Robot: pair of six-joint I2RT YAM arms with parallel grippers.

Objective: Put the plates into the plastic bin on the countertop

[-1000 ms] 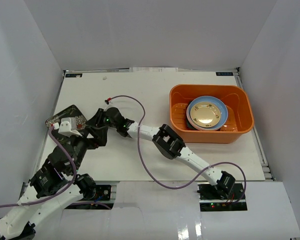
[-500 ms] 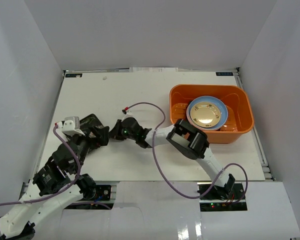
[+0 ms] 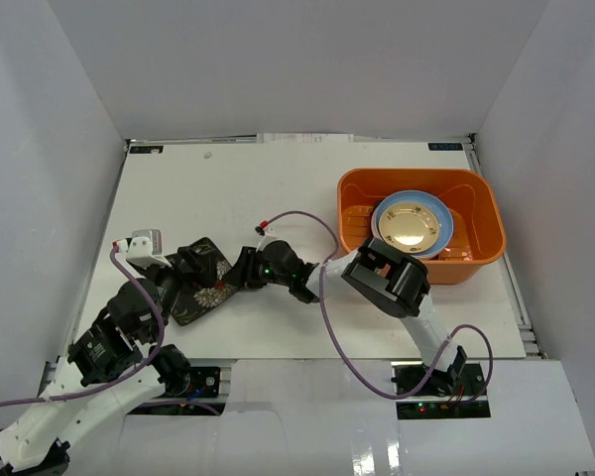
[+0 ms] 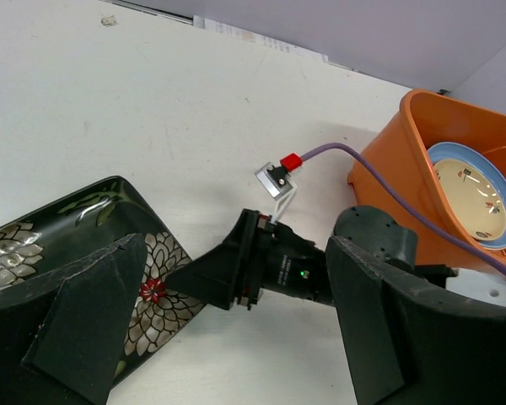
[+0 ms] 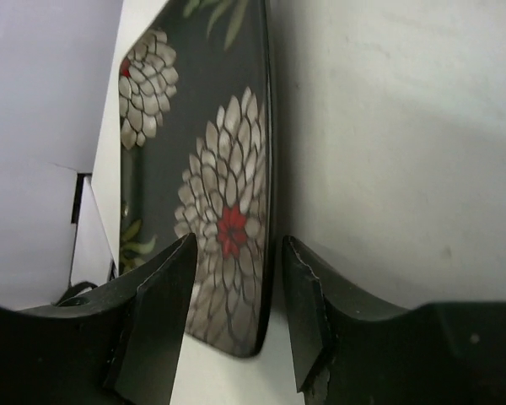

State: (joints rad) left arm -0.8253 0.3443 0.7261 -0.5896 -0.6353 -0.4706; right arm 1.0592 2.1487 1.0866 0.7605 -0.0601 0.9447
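While the black flower plate is lying by the table's near left corner, the right jaws are sitting half open around its rim, gripping nothing, maybe readying to carry it to the bin. The left jaws are hanging wide open, empty.

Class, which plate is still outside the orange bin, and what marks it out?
The black floral plate: it is rounded-square and lies on the white countertop. The other plates are round and stacked inside the plastic bin.
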